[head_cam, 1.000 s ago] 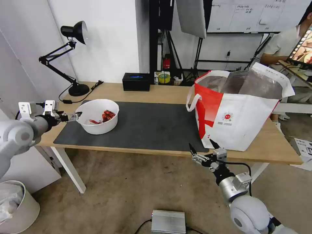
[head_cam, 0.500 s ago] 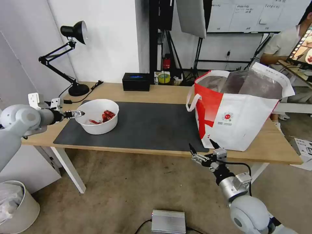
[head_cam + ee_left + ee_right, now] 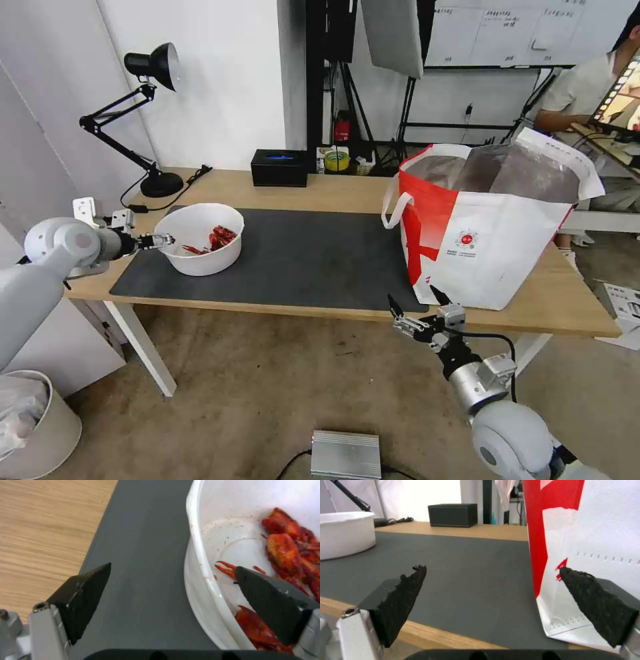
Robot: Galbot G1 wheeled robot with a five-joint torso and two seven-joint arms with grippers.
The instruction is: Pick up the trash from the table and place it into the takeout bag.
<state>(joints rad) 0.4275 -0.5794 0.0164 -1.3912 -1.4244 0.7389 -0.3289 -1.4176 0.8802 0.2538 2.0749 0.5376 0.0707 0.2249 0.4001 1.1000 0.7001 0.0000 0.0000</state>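
A white bowl (image 3: 200, 259) with red shells (image 3: 222, 237) sits on the left end of the dark grey mat (image 3: 313, 257) on the wooden table (image 3: 333, 190). My left gripper (image 3: 163, 239) is open at the bowl's left rim. In the left wrist view the left gripper (image 3: 173, 567) straddles the rim of the bowl (image 3: 213, 527), one finger over the mat (image 3: 146, 555) and the other inside above the shells (image 3: 283, 550). The takeout bag (image 3: 493, 247) stands open at the right. My right gripper (image 3: 412, 297) hangs open above the table's front edge, just left of the bag (image 3: 606, 530).
At the back of the table stand a black box (image 3: 279, 167) and a black desk lamp (image 3: 157, 181) with its cable; a tape roll (image 3: 337, 160) is behind the table. On the floor there is a white bin (image 3: 40, 427) at the left and a silver box (image 3: 345, 455) in front.
My left arm has swung in toward the table and its gripper has edged right onto the bowl's left rim. The right arm, bowl and bag have not moved.
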